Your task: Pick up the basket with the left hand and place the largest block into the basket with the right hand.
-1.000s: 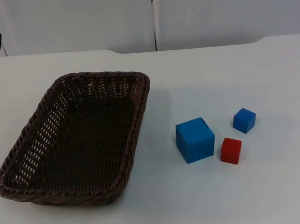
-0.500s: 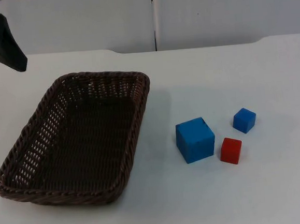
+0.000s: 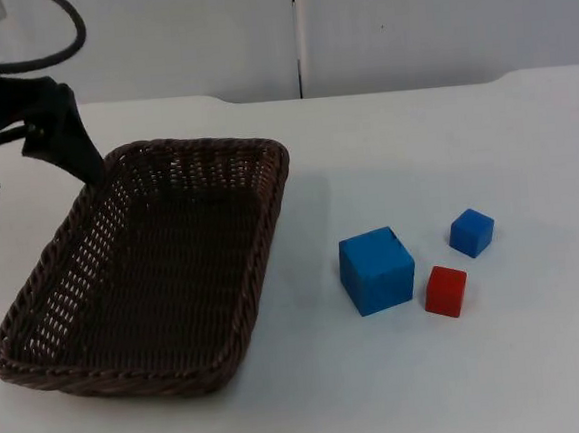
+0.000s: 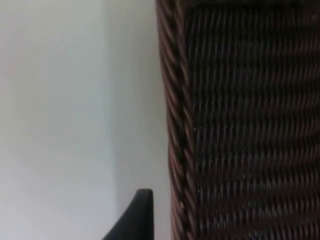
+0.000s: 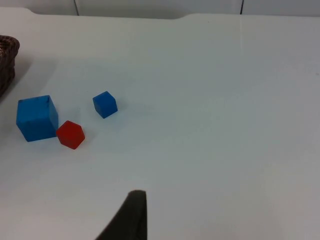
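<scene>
the basket (image 3: 153,267) sits on the left half of the white table (image 3: 464,143), long axis running near to far, nothing in it. it is dark woven wicker with a thick braided rim; i judge it light and fairly stiff with a little give, and its rough weave should not slip in the jaws. the rim is the obvious hold, one finger inside the wall and one outside.

the left gripper (image 3: 29,162) hangs over the basket's far left corner with fingers spread wide, one tip at the rim, the other out over bare table. in the left wrist view a fingertip stands just outside the braided rim (image 4: 175,125); whether it touches is hard to tell.

the large blue block (image 3: 376,270) lies right of the basket, well apart, with a red block (image 3: 446,290) just beside it and a small blue block (image 3: 471,232) near both. it looks solid and easy to pinch across flat faces.

the right gripper waits back from the blocks; its fingers are open.
</scene>
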{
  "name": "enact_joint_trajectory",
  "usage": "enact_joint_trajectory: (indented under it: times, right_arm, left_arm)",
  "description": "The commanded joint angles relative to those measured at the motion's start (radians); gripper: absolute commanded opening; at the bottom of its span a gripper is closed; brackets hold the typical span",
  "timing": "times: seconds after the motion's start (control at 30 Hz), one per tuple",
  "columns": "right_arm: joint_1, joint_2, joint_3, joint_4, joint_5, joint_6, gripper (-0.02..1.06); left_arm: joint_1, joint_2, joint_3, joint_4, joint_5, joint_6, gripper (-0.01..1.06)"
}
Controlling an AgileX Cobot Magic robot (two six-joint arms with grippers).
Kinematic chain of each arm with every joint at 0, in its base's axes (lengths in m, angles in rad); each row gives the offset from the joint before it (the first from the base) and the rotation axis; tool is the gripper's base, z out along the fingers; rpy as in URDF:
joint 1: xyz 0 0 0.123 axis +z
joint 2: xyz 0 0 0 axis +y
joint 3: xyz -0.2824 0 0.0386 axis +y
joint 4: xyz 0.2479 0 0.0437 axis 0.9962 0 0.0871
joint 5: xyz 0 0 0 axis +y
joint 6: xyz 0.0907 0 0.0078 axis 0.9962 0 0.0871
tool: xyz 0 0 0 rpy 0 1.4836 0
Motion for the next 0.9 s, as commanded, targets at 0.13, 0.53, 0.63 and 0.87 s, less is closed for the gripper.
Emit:
enact_joint_trajectory:
  times: [0.13, 0.53, 0.63, 0.87]
  right_arm:
    - [-0.006, -0.003, 0.003, -0.002, -0.005, 0.0, 1.05]
    - [-0.006, -0.003, 0.003, -0.002, -0.005, 0.0, 1.05]
    - [-0.006, -0.003, 0.003, 0.0, -0.005, 0.0, 1.05]
    - [-0.006, -0.003, 0.003, 0.0, -0.005, 0.0, 1.05]
  left_arm:
    - [-0.004, 0.09, -0.047, -0.006, -0.017, 0.005, 1.04]
    - [-0.004, 0.234, -0.154, -0.018, 0.022, 0.034, 1.04]
    - [-0.004, 0.281, -0.2, -0.057, 0.059, 0.063, 1.04]
    - [-0.004, 0.331, -0.212, -0.076, 0.051, 0.095, 1.04]
